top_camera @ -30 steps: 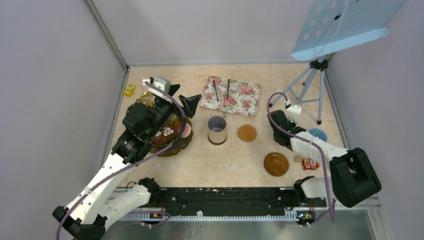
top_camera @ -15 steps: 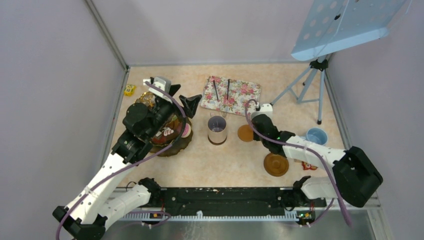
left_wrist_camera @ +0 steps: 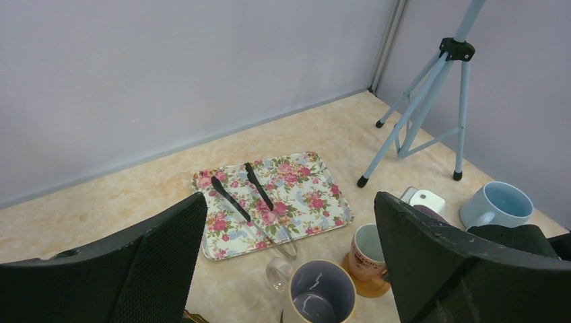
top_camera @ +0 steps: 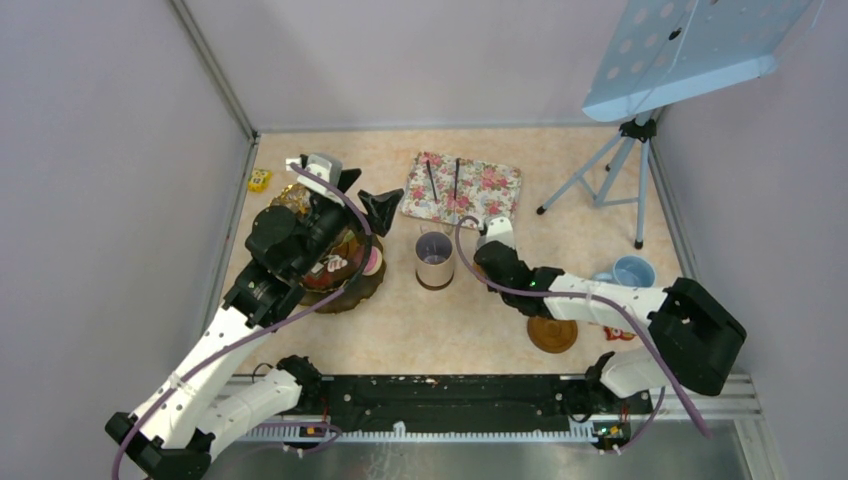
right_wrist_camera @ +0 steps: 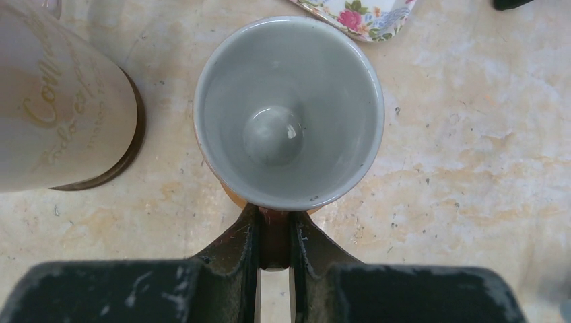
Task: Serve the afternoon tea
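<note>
My right gripper [right_wrist_camera: 275,232] is shut on the handle of the small white cup [right_wrist_camera: 289,114], which is upright over a round orange disc [left_wrist_camera: 367,289]; I cannot tell whether they touch. In the top view the right gripper [top_camera: 492,262] hides the cup. The cup [left_wrist_camera: 369,252] is empty. Just to its left stands the tall lilac mug [top_camera: 435,258] on a dark disc. The light-blue mug [top_camera: 634,270] sits at the far right. My left gripper [top_camera: 365,195] hangs open and empty above a brown basket [top_camera: 362,288] holding small toy cakes [top_camera: 336,265].
The rose-patterned tray [top_camera: 490,195] with black tongs [top_camera: 440,178] lies behind the mugs. A brown round disc [top_camera: 552,328] and a small red packet [top_camera: 621,328] lie near the right arm. A tripod [top_camera: 620,170] stands back right, and a yellow toy [top_camera: 259,180] lies by the left wall.
The right arm has swung left from near the light-blue mug to over the orange disc beside the lilac mug. The left arm has not moved.
</note>
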